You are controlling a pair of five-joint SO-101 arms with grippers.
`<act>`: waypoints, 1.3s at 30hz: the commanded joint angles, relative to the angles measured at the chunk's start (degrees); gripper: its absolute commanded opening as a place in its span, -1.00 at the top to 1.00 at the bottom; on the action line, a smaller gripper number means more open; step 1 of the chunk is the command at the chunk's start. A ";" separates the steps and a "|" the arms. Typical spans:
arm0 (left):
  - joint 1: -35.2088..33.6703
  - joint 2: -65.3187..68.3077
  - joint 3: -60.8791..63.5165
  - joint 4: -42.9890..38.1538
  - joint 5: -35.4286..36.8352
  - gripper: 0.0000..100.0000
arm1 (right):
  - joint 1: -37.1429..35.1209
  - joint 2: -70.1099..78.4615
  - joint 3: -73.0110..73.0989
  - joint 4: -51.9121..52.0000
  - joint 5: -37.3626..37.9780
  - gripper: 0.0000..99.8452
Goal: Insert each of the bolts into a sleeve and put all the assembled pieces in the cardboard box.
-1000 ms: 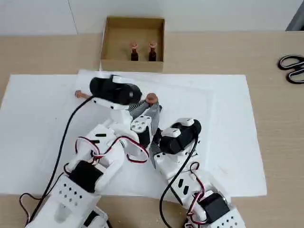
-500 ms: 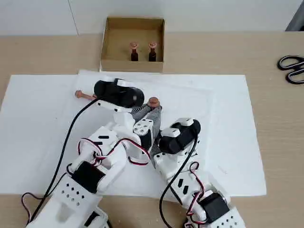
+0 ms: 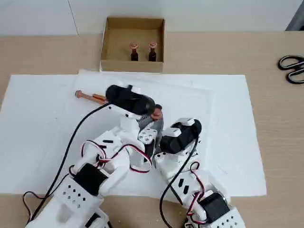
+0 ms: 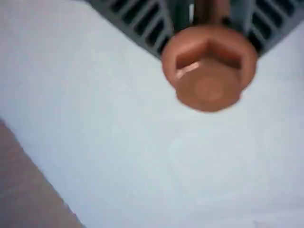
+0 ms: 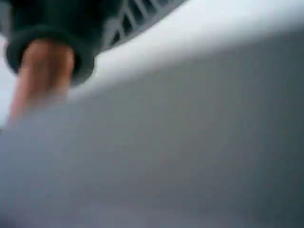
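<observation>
My left gripper (image 4: 207, 18) is shut on a copper bolt (image 4: 209, 71), whose hex head faces the left wrist camera between the grey ribbed fingers (image 4: 137, 21). In the high view that bolt head (image 3: 156, 113) sits between the two arms over the white sheet. My right gripper (image 5: 71, 45) is shut on a dark sleeve (image 5: 47, 42), and the bolt's copper shank (image 5: 40, 80) sticks out through it. Another bolt (image 3: 89, 97) lies flat on the sheet left of the left arm. The cardboard box (image 3: 108, 45) at the back holds two assembled pieces (image 3: 143, 51) standing upright.
The white sheet (image 3: 228, 123) covers most of the table, with free room on its right and left parts. Scissors (image 3: 292, 68) lie at the far right edge. The left arm's black cable (image 3: 71, 142) trails across the sheet.
The left arm has swung right and nearer, carrying the bolt head down toward the right arm. More of the loose bolt on the sheet is uncovered.
</observation>
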 commanded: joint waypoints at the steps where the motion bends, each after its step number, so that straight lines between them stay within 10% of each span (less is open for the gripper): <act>1: 1.41 -1.05 -0.13 0.79 -0.26 0.99 | -0.57 -1.36 -0.88 -1.54 -0.53 0.99; 19: 2.64 -1.41 3.47 0.97 -6.33 0.95 | -0.57 -1.45 -0.62 -1.54 -0.53 0.99; 27: 2.64 -1.14 -4.62 17.76 -6.24 0.45 | -0.57 -1.45 -0.62 -1.54 -0.53 0.99; 39: -6.86 -1.49 -13.41 27.96 -9.05 0.44 | -0.31 -1.19 -0.62 -1.45 -0.53 0.99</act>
